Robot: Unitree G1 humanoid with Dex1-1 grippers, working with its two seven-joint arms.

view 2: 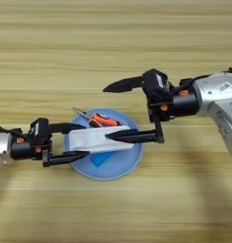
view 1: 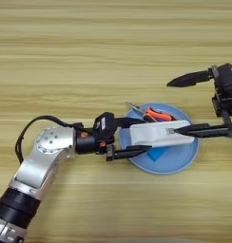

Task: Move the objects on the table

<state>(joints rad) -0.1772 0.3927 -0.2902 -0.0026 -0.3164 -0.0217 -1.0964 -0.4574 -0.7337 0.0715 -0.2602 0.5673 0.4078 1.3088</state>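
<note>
Pliers [view 1: 153, 114] behind white bar [view 1: 153, 134], blue plate [view 1: 184, 159]

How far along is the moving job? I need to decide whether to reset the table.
Done: nothing visibly; the white bar is held above the blue plate, the pliers and blue block lie on it. In hand: the left pincer grips the bar's left end; the right pincer, open wide, has its lower finger over the bar's right end. Left: moving all three.
</note>
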